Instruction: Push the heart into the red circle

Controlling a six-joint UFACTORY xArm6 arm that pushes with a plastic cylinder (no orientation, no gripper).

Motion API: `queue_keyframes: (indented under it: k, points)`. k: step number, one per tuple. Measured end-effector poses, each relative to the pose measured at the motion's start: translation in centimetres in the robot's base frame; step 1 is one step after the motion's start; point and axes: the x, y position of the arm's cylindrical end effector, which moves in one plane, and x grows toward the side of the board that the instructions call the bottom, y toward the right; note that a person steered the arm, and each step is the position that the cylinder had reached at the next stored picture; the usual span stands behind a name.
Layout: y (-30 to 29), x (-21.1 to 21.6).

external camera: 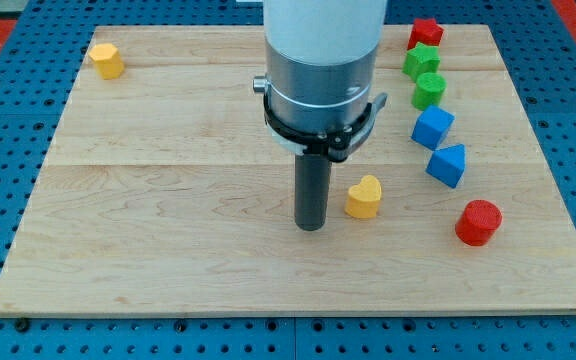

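Yellow heart (364, 196) sits between my tip (311, 228) and red circle (479, 222).

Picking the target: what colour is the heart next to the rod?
Yellow-orange; the heart shows clearly in the camera view.

My tip (311, 227) is resting on the pale wooden surface (168, 200), just to the view's left of the yellow heart-shaped block (364, 197), not quite touching it. The red circular block (479, 222) is sitting farther toward the view's right, apart from the heart.
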Motion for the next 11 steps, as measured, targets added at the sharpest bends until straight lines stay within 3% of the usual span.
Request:
queue_keyframes:
  k: [3, 4, 5, 7, 11]
  points:
    - [8.2, -1.9]
    - [4.5, -2.2]
    - [5.7, -3.8]
    - [12.8, -3.2]
    - [13.4, -0.9]
